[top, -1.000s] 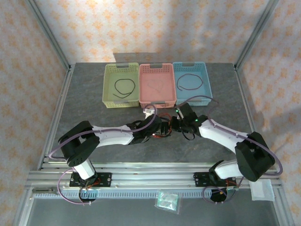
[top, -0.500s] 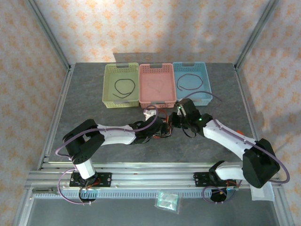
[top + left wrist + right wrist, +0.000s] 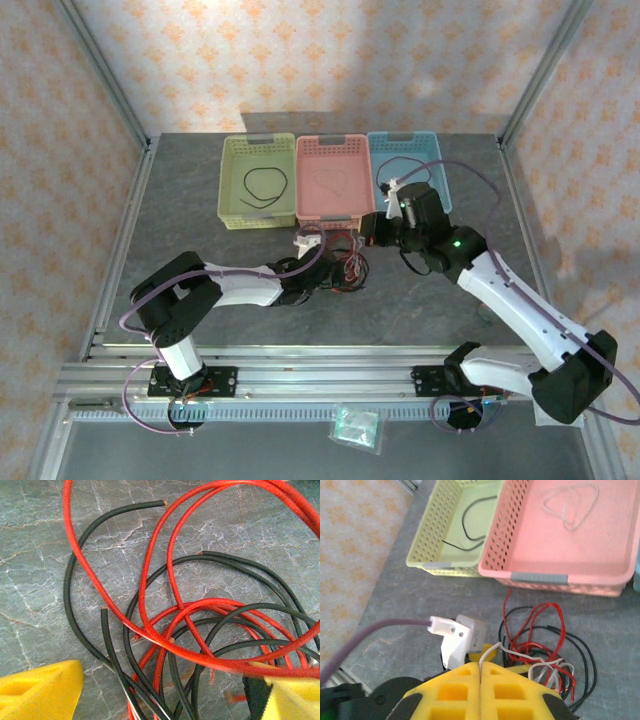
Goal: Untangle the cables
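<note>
Yellow pads of your left gripper (image 3: 170, 680) stand wide apart, low over the tangle (image 3: 200, 630), one pad on each side and nothing pinched between them. Beneath them the red cables (image 3: 150, 565) and black cables (image 3: 70, 580) lie looped across one another on the grey table (image 3: 30, 555). Judge them as light, limp and smooth-skinned: a pull on one strand will likely drag its neighbours along instead of sliding free, and a grip in mid-loop will probably cinch the crossings tighter. You would do better to take a strand close to a cut end, such as the black end (image 3: 161, 503) lying clear at the top of the left wrist view, and to keep your other gripper raised above the heap. A little farther out, your right gripper (image 3: 481, 672) is closed, its fingers meeting on a pale cable (image 3: 492, 652) that runs down into the tangle near the red loops. That wire looks the thinnest of the lot, so it could slip through the pads if you pull hard. Beyond the heap stand the green basket (image 3: 228, 185), the pink basket (image 3: 335, 217) and the blue basket (image 3: 435, 160), side by side. A sorted black loop (image 3: 464, 527) lies in the green one and a pale loop (image 3: 565, 515) in the pink.
</note>
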